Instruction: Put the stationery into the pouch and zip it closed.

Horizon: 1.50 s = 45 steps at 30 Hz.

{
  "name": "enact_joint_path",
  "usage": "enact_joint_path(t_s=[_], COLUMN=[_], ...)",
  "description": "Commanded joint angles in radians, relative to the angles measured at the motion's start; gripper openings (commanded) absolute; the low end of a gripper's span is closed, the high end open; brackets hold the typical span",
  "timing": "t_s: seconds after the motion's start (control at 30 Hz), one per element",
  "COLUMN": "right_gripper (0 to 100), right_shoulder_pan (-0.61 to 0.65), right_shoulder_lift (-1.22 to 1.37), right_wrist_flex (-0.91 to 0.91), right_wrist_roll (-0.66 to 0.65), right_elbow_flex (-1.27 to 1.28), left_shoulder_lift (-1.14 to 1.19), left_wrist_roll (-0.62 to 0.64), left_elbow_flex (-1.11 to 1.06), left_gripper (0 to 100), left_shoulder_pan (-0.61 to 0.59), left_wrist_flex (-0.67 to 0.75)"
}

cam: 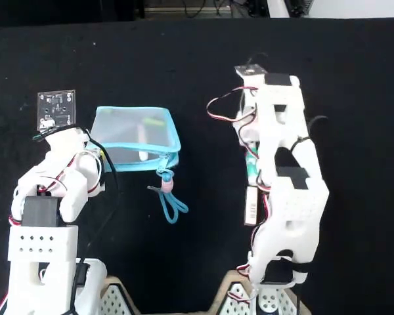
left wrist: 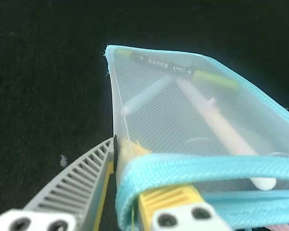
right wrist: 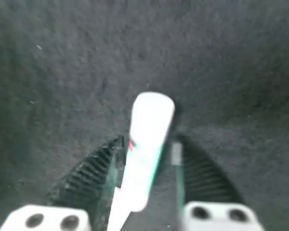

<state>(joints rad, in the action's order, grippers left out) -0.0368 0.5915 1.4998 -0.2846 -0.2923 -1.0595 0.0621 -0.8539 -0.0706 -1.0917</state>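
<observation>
Your L gripper (left wrist: pixel 121 150) pinches the mesh pouch (left wrist: pixel 183 120) by its teal zip edge (left wrist: pixel 207 166). R gripper (right wrist: pixel 147 143) is spread round a white pen (right wrist: pixel 151 115), one finger touching.

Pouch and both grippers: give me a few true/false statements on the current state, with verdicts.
1. The left gripper is clamped on the pouch at its rim. True.
2. The pouch is empty. False: pens show through its mesh.
3. A white pen lies between the fingers of the right gripper. True.
4. The pouch sits under the arm on the right. False: it lies by the left arm, apart from the right arm.
</observation>
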Motion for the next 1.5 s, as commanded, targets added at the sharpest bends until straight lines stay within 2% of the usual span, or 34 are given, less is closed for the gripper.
enact_joint_path(t_s=[0.0, 0.23, 0.43, 0.9, 1.03, 1.27, 1.47], right_gripper=[20.1, 18.8, 18.8, 18.8, 18.7, 6.0, 4.7], right_shoulder_pan=[-0.018, 0.026, -0.014, -0.028, -0.02, -0.018, -0.02], right_shoulder_lift=[-0.001, 0.125, 0.312, 0.314, 0.329, 0.332, 0.328], right_wrist_flex=[0.072, 0.198, 0.264, 0.261, 0.259, 0.264, 0.265], right_wrist_roll=[-0.015, -0.014, -0.015, 0.017, 0.018, 0.02, 0.017], right_elbow_flex=[-0.156, -0.476, -0.638, -0.49, -0.526, -0.647, -0.616], left_shoulder_lift=[-0.005, -0.005, -0.005, -0.005, -0.005, -0.005, -0.005], left_wrist_roll=[-0.006, -0.006, -0.006, -0.006, -0.006, -0.006, -0.006], left_elbow_flex=[0.012, 0.005, 0.005, -0.015, -0.013, -0.015, -0.015], left_gripper=[3, 3, 3, 3, 3, 3, 3], left_shoulder_pan=[0.004, 0.004, 0.004, 0.007, 0.008, 0.005, 0.004], left_wrist_flex=[0.021, 0.018, 0.021, 0.025, 0.025, 0.025, 0.025])
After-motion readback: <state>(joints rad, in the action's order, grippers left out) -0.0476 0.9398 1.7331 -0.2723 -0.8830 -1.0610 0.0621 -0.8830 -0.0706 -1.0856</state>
